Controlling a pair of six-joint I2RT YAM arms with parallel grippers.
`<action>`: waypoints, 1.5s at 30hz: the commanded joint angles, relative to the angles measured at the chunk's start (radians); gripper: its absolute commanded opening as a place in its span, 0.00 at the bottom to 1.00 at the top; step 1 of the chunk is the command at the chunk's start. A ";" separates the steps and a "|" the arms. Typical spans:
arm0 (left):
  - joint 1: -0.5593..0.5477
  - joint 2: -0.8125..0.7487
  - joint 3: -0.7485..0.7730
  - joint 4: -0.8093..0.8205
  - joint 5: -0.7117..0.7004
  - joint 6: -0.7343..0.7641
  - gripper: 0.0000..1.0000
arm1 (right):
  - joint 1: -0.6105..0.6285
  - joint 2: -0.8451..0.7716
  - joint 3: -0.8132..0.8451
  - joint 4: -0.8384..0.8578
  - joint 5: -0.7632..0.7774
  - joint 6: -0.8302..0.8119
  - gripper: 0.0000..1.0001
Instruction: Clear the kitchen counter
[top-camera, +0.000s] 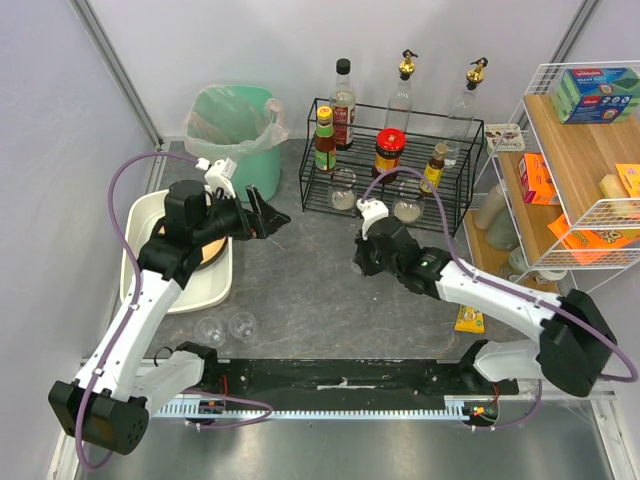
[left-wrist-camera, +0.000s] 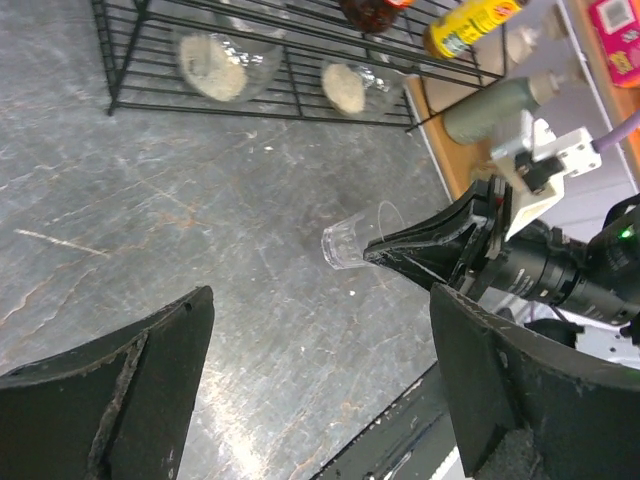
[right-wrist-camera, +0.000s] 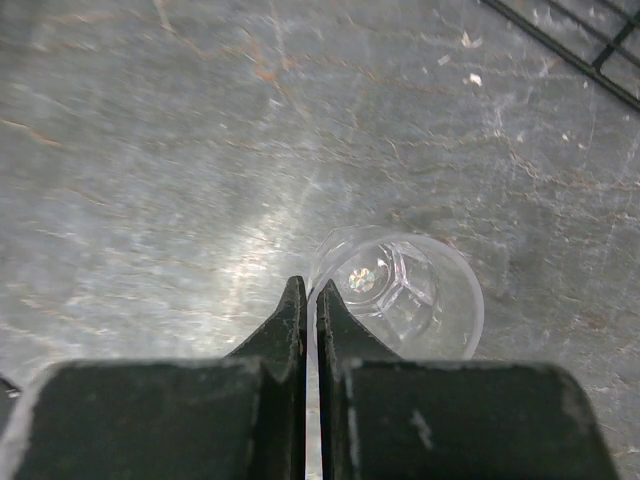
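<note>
The right claw (right-wrist-camera: 308, 292) is closed tight. Its two black fingers (right-wrist-camera: 285, 325) pinch the thin rim of a small clear glass (right-wrist-camera: 405, 295), with the wall of the glass caught in the narrow slit between them. The right wrist view looks straight down the mouth of the glass to its faceted base. In the left wrist view the glass sits at the very tips of that claw, thick base pointing away from it, and it cannot be told whether the base touches the surface below. That surface is the kitchen counter (top-camera: 300, 290), a dark grey, mottled, stone-like worktop that runs from the arm bases at the near edge to the back wall. The held glass is over its middle part. The left claw (left-wrist-camera: 322, 295) stands wide open with nothing between its fingers, poised over the counter left of centre and facing the right claw across a bare stretch. Just beside the left arm, a white tub (top-camera: 140, 215) rests on the counter's left side with a round brownish dish in it. Two small glasses (top-camera: 226, 327) stand close together near its front corner. A green bin (top-camera: 235, 135) lined with a bag is in the back left corner. Along the back stands a black wire rack (top-camera: 460, 165) holding sauce bottles, with two glass containers on its lower tier. A wooden shelf (top-camera: 565, 150) in a white wire frame flanks the right side.
</note>
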 joint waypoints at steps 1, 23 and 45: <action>-0.002 -0.033 0.027 0.092 0.153 -0.031 0.94 | 0.003 -0.132 0.069 0.055 -0.093 0.068 0.00; -0.114 0.007 -0.085 0.644 0.407 -0.499 0.95 | 0.002 -0.340 0.100 0.585 -0.438 0.338 0.00; -0.150 0.013 -0.162 0.917 0.437 -0.729 0.51 | 0.002 -0.300 0.018 0.751 -0.438 0.444 0.00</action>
